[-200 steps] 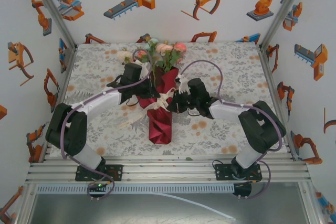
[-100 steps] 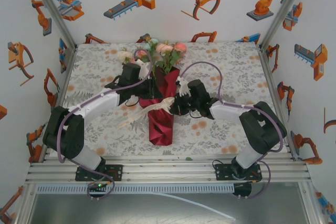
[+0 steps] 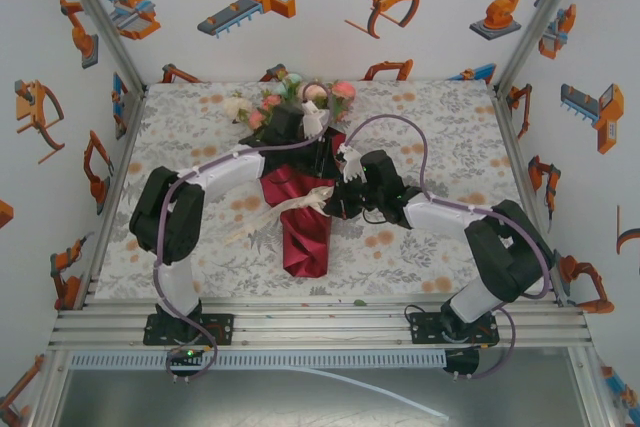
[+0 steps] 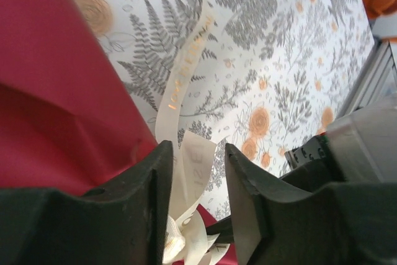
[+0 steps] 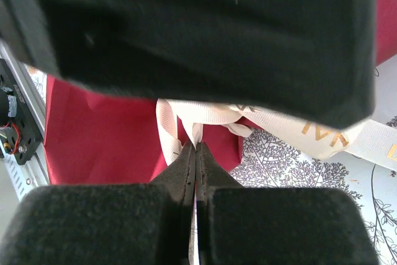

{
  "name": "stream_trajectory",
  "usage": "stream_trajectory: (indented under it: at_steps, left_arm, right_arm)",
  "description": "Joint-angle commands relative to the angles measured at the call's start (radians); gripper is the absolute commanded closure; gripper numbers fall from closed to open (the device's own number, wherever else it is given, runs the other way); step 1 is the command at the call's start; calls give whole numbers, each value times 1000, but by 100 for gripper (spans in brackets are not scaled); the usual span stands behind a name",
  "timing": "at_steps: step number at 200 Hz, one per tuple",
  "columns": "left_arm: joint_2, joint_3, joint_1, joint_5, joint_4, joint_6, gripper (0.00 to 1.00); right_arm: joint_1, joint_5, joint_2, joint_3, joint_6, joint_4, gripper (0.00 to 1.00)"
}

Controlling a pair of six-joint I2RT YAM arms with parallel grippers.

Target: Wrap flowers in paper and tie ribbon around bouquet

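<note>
**Bouquet** (image 3: 288, 185): lies mid-table. The flowers (image 3: 335, 94) point to the far wall and the tip of the dark red paper (image 3: 306, 242) points to the arms.

**Ribbon** (image 3: 300, 202): cream, crosses the cone at its waist. A loose tail trails left onto the cloth.

**Left gripper** (image 4: 197, 151): up by the cone's mouth. Its jaws stand apart with a strand of ribbon running slack between them, not clamped.

**Right gripper** (image 5: 195, 150): beside the cone's right edge, jaws pressed together on a ribbon loop.

**Step, as judged:** drawing the tie snug.
- The left jaws would need to close on their strand before any pull.
- The right pinch should stay firm, since so soft a ribbon probably slips.
- Opposed pulls kept low and level would likely stop the cone rolling or the paper creasing.

**Surface:** tablecloth (image 3: 430, 127), pale, printed with grey ferns and orange blooms, lying flat.

**Room:** white walls (image 3: 320, 37) printed with orange robot-arm figures. An aluminium frame rail (image 3: 320, 322) runs along the near edge.
</note>
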Motion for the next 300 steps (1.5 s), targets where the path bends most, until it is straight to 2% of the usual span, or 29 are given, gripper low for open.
stream_trajectory:
  at_steps: [1, 38, 72, 104, 135, 175, 227, 257, 282, 300]
  left_arm:
    - [18, 50, -10, 86, -43, 78, 56]
    - [56, 81, -31, 41, -130, 128, 58]
    - [62, 116, -40, -26, -196, 143, 85]
    - [-18, 66, -40, -135, -112, 87, 100]
    - [-135, -36, -35, -305, -10, -21, 100]
    - [-294, -181, -27, -516, 39, -114, 100]
    - [-393, -329, -26, -752, -89, -263, 98]
    - [-426, -401, -23, -781, -133, -333, 91]
    - [-469, -448, -17, -691, -63, -295, 75]
    - [-502, -447, -8, -649, -38, -247, 67]
  right_arm:
    - [7, 15, -25, -6, -27, -3, 100]
    - [6, 16, -29, 4, -30, -8, 100]
    - [6, 20, -35, 3, -36, -17, 100]
    - [5, 50, -59, -12, -47, -27, 100]
    - [4, 113, -111, -40, -45, -44, 100]
    - [1, 187, -163, -80, -37, -61, 100]
    - [-7, 206, -149, -88, -30, -67, 100]
    - [-7, 189, -152, -50, -54, -103, 100]
    - [-7, 151, -146, -14, -92, -140, 100]
    - [-7, 124, -136, 11, -111, -163, 100]
